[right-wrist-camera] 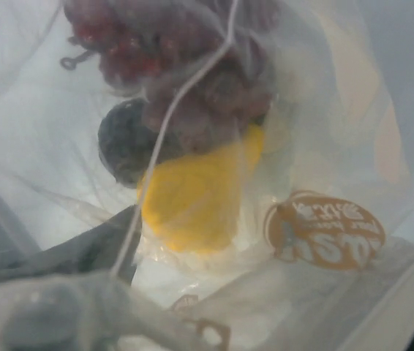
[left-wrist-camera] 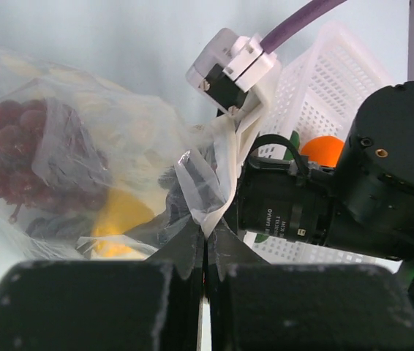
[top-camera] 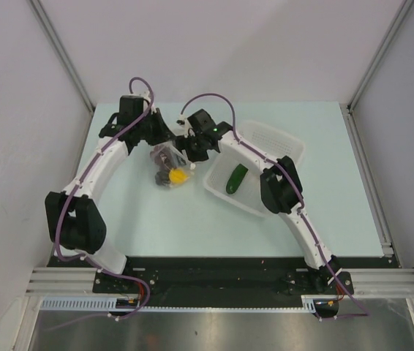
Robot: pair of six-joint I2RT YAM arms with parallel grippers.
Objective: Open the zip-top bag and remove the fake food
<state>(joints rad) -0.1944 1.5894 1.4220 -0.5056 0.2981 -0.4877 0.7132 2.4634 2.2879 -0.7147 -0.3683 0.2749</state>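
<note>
The clear zip-top bag (top-camera: 169, 164) lies on the table between both grippers. It holds fake food: a yellow fruit (top-camera: 178, 176), a dark red grape bunch (left-wrist-camera: 17, 150) and a small dark round fruit (right-wrist-camera: 123, 150). My left gripper (left-wrist-camera: 207, 238) is shut on a fold of the bag's edge (left-wrist-camera: 203, 186). My right gripper (top-camera: 189, 148) is at the bag's right side and stands open. The bag's film drapes over its dark left finger (right-wrist-camera: 75, 252), and the yellow fruit (right-wrist-camera: 192, 201) lies just ahead. A green cucumber (top-camera: 236, 179) and an orange ball (left-wrist-camera: 322, 150) lie in the basket.
A white perforated basket (top-camera: 284, 146) stands right of the bag, under the right arm's forearm. The right wrist's camera housing (left-wrist-camera: 287, 208) sits close in front of my left gripper. Grey walls enclose the table on three sides.
</note>
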